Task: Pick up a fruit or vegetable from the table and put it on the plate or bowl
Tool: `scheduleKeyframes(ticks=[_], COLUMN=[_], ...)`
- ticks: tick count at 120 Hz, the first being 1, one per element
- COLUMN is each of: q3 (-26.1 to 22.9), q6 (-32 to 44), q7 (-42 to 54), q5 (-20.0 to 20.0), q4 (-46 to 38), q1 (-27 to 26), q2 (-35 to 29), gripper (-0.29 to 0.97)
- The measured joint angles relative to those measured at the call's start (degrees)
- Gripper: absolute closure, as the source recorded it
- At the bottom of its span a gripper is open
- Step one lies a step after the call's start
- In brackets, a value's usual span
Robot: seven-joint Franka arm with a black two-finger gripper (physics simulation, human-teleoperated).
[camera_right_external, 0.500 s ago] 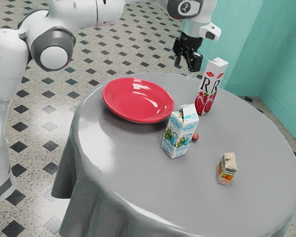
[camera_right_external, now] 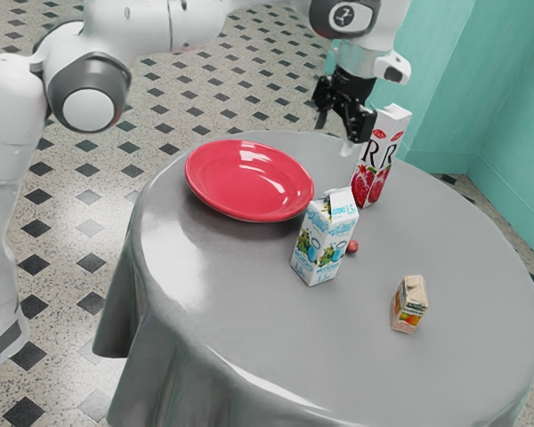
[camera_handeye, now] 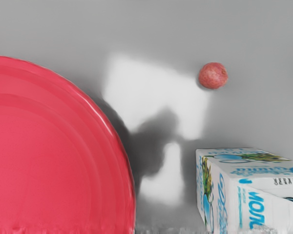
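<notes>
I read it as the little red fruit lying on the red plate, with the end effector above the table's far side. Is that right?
No. The little red fruit lies on the grey tablecloth, apart from the red plate, as the wrist view shows. The end effector is indeed above the table's far side.

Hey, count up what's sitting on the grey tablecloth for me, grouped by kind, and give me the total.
Plates: 1, the round red plate.
Cartons: 3, the blue-and-white milk carton, the tall white carton with red strawberries, the small orange carton.
Fruit: 1, the small round red fruit.
Total: 5.
</notes>
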Motion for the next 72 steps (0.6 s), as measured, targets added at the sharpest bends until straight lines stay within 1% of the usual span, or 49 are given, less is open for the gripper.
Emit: scheduleKeyframes(ticks=[17,34,53,72], q3=[0.3,0.3,0.4,0.4], q6=[-2.6,-3.5,-4.0,-4.1], q7=[-11.1,-19.9,-27.6,-33.1], q5=[0.6,0.9,0.7,0.4], q4=[0.1,0.0,-0.1,-0.1], q1=[-0.4,-0.3,0.0,0.2], q2=[-0.1,-0.2,-0.2,-0.2], gripper=[0.0,0.0,0.0,0.0])
